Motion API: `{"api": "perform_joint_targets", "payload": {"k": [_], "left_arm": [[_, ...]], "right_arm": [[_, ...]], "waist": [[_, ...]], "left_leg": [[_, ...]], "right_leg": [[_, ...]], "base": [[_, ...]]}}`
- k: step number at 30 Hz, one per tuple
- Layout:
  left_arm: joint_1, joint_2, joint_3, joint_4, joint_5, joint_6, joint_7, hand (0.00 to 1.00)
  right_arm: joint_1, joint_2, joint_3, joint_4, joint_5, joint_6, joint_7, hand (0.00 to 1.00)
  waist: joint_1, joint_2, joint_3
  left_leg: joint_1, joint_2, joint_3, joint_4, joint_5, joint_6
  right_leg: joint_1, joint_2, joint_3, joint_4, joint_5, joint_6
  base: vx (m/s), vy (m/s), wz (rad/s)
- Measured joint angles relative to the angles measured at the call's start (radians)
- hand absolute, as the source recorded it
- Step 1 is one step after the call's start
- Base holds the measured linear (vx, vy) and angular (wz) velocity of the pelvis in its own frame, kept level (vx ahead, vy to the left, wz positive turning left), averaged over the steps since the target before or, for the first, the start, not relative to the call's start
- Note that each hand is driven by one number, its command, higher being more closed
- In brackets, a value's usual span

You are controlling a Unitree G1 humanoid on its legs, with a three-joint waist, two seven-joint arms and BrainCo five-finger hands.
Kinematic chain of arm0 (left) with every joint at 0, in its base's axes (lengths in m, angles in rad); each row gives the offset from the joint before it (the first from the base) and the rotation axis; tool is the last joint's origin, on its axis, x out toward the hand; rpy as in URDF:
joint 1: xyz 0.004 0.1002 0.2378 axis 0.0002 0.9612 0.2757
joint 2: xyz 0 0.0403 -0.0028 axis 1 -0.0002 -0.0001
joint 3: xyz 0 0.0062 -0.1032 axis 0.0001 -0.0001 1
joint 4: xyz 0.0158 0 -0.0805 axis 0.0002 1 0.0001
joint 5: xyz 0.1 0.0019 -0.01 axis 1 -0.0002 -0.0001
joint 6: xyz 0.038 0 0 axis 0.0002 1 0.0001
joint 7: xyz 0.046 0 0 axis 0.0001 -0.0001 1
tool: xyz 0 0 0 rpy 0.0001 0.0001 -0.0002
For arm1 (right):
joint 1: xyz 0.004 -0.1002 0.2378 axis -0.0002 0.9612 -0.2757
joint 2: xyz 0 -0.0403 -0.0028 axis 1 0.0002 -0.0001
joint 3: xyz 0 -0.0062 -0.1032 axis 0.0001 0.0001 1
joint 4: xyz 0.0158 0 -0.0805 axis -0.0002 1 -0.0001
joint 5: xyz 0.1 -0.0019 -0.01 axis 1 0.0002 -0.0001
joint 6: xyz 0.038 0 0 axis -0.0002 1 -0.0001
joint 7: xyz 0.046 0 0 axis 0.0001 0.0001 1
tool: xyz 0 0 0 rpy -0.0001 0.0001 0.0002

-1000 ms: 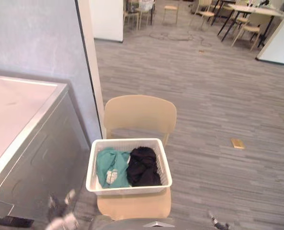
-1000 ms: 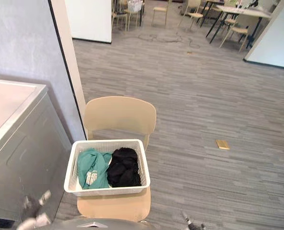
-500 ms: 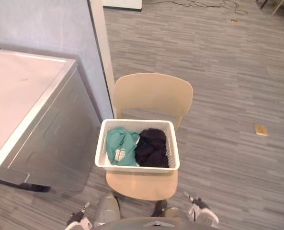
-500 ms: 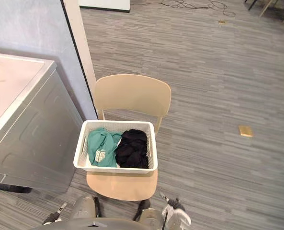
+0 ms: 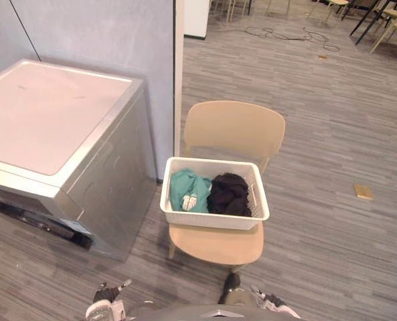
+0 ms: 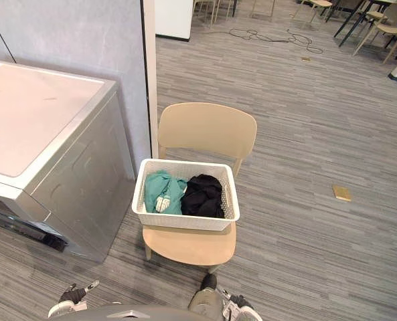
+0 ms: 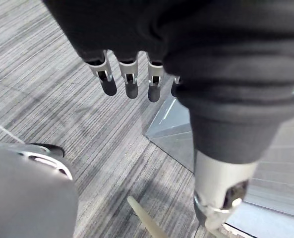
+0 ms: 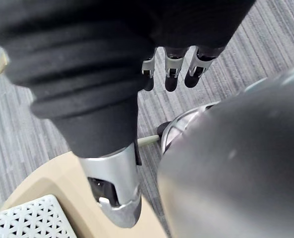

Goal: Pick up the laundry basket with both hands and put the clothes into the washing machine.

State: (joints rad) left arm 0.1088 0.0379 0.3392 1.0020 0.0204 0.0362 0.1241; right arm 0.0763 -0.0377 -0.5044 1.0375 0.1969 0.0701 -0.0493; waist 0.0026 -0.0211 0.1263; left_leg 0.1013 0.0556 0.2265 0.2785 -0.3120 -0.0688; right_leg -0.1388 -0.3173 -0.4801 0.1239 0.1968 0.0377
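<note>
Left eye view: the white basket [image 5: 211, 220] sits on the seat of a tan chair [image 5: 233, 128]. A teal garment [image 5: 185, 190] fills its left half and a black garment [image 5: 229, 194] its right, the two touching. Just left of the chair stands the washer [image 5: 57, 127] with its flat pale lid down, and a narrow strip of floor [image 5: 319, 234] runs between them. A grey wall [image 5: 98, 33] rises behind the washer. The backrest stands behind the basket, and the bare front of the seat juts out before it. At the bottom edge the left robot hand [image 5: 103, 299] and right robot hand [image 5: 270, 302] hang low over the floor, well apart from the basket. A small tan block [image 5: 363, 192] lies on the floor to the right, and a cable [image 5: 285, 32] lies far back.

Right eye view: the same layout — the seat front lies between both robot hands and the basket.

Left wrist view: the fingers [image 7: 130, 82] point straight down and the thumb [image 7: 220, 201] stands apart, so the left robot hand is open with nothing in it. Past them lie floor and a grey metal corner I cannot name for sure.

Right wrist view: the fingers [image 8: 171, 74] are likewise straight and the thumb [image 8: 114, 191] is apart — this robot hand is empty too. The seat edge and a corner of the basket show beside the thumb.
</note>
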Motion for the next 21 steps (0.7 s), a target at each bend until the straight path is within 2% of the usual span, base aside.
{"api": "perform_joint_targets", "payload": {"k": [1,3,4,5,6,7,8,9,10,11,12,13,14,15,19,20,21], "left_arm": [[0.002,0.003,0.007,0.011,0.015,0.002,0.001,0.0],[0.011,0.001,0.05,0.03,0.025,0.007,0.0,0.0],[0.019,-0.014,0.099,0.042,0.025,0.01,-0.003,0.0],[0.033,-0.016,0.135,0.04,0.025,0.014,-0.004,0.0],[0.044,-0.015,0.162,0.036,0.026,0.021,-0.005,0.0],[0.053,-0.015,0.198,0.028,0.031,0.028,-0.008,0.0],[0.052,-0.019,0.218,0.028,0.033,0.032,-0.009,0.0],[0.052,-0.034,0.251,0.026,0.034,0.04,-0.009,0.0],[0.051,-0.052,0.276,0.01,0.032,0.042,-0.008,0.0],[0.054,-0.055,0.283,0.001,0.027,0.041,-0.008,0.0],[0.048,-0.063,0.285,0.001,0.019,0.042,-0.006,0.0],[0.049,-0.067,0.285,0.001,0.019,0.042,-0.006,0.0],[0.052,-0.078,0.266,0.001,-0.003,0.041,-0.005,0.0],[0.054,-0.083,0.259,0.001,-0.02,0.041,-0.004,0.0],[0.058,-0.094,0.248,-0.01,-0.068,0.03,-0.004,0.0],[0.058,-0.091,0.246,-0.012,-0.068,0.026,-0.002,0.0],[0.059,-0.088,0.244,-0.014,-0.068,0.022,0.0,0.0]], "right_arm": [[0.005,0.001,-0.013,0.001,-0.005,0.002,0.005,0.0],[0.014,0.01,-0.026,-0.001,-0.007,0.0,0.012,0.0],[0.005,0.01,-0.06,-0.021,-0.006,0.004,0.02,0.0],[0.024,0.035,-0.06,-0.048,-0.008,0.0,0.024,0.0],[0.035,0.048,-0.063,-0.054,-0.009,0.0,0.025,0.0],[0.041,0.066,-0.069,-0.049,-0.012,0.004,0.025,0.0],[0.044,0.066,-0.068,-0.047,-0.014,0.004,0.026,0.0],[0.052,0.061,-0.066,-0.051,-0.023,0.003,0.028,0.0],[0.059,0.06,-0.053,-0.063,-0.039,0.003,0.029,0.0],[0.057,0.063,-0.046,-0.065,-0.045,0.003,0.032,0.0],[0.036,0.056,-0.043,-0.061,-0.047,0.003,0.044,0.0],[0.034,0.055,-0.041,-0.06,-0.047,0.003,0.047,0.0],[0.014,0.046,-0.021,-0.059,-0.047,0.003,0.051,0.0],[0.008,0.033,-0.004,-0.057,-0.048,0.004,0.053,0.0],[0.004,0.021,0.078,-0.061,-0.049,0.002,0.058,0.0],[0.005,0.02,0.099,-0.071,-0.049,0.001,0.059,0.0],[0.005,0.021,0.103,-0.078,-0.05,0.0,0.06,0.0]], "waist": [[-0.001,-0.011,-0.005],[0.0,-0.002,-0.007],[0.005,0.017,-0.007],[0.003,0.002,-0.006],[0.005,-0.017,-0.012],[0.015,-0.042,-0.017],[0.017,-0.045,-0.018],[0.023,-0.035,-0.036],[0.045,-0.03,-0.056],[0.053,-0.037,-0.065],[0.052,-0.023,-0.066],[0.05,-0.019,-0.066],[0.05,0.007,-0.078],[0.053,0.017,-0.078],[0.061,0.028,-0.067],[0.06,0.017,-0.063],[0.059,0.022,-0.053]], "left_leg": [[-0.001,0.0,-0.001,0.0,0.006,0.003],[-0.005,0.028,0.001,-0.002,0.023,0.006],[-0.019,0.06,0.007,-0.003,0.036,-0.002],[-0.021,0.079,-0.014,0.0,0.05,-0.015],[-0.023,0.087,-0.039,0.001,0.058,-0.026],[-0.033,0.086,-0.066,0.009,0.063,-0.041],[-0.04,0.089,-0.091,0.012,0.065,-0.049],[-0.056,0.107,-0.122,-0.006,0.08,-0.059],[-0.063,0.108,-0.121,-0.058,0.116,-0.048],[-0.073,0.101,-0.124,-0.078,0.137,-0.057],[-0.091,0.114,-0.15,-0.107,0.177,-0.052],[-0.096,0.117,-0.152,-0.117,0.188,-0.051],[-0.101,0.118,-0.159,-0.179,0.229,-0.034],[-0.099,0.116,-0.159,-0.205,0.249,-0.029],[-0.118,0.099,-0.176,-0.209,0.273,-0.025],[-0.15,0.087,-0.198,-0.161,0.262,-0.024],[-0.191,0.069,-0.214,-0.105,0.251,-0.019]], "right_leg": [[-0.003,0.001,0.013,0.012,0.014,0.001],[-0.014,0.023,0.06,0.03,0.058,0.026],[-0.075,0.031,0.128,0.218,-0.054,0.03],[-0.119,0.046,0.203,0.47,-0.189,0.05],[-0.118,0.075,0.265,0.566,-0.248,0.067],[-0.115,0.101,0.336,0.595,-0.294,0.082],[-0.101,0.113,0.35,0.579,-0.31,0.103],[-0.053,0.142,0.353,0.495,-0.339,0.123],[-0.009,0.155,0.334,0.375,-0.376,0.088],[0.014,0.155,0.322,0.303,-0.403,0.065],[0.029,0.173,0.289,0.232,-0.369,0.053],[0.031,0.177,0.282,0.217,-0.364,0.05],[0.033,0.184,0.266,0.17,-0.34,0.055],[0.034,0.184,0.263,0.157,-0.335,0.056],[0.054,0.174,0.245,0.142,-0.336,0.061],[0.054,0.161,0.235,0.153,-0.344,0.071],[0.051,0.138,0.214,0.176,-0.352,0.08]], "base": [[-0.08,-0.04,0.12],[-0.06,-0.086,0.13],[-0.04,-0.157,0.27],[-0.05,-0.242,0.49],[-0.05,-0.297,0.72],[-0.04,-0.225,0.69],[-0.06,-0.282,0.8],[-0.07,-0.247,0.62],[-0.09,-0.294,0.48],[-0.12,-0.203,0.33],[-0.13,-0.139,0.31],[-0.16,-0.118,0.54],[-0.11,-0.039,0.44],[-0.12,-0.028,0.49],[-0.08,0.033,0.38],[-0.04,0.068,0.6],[-0.05,0.121,0.86]]}}
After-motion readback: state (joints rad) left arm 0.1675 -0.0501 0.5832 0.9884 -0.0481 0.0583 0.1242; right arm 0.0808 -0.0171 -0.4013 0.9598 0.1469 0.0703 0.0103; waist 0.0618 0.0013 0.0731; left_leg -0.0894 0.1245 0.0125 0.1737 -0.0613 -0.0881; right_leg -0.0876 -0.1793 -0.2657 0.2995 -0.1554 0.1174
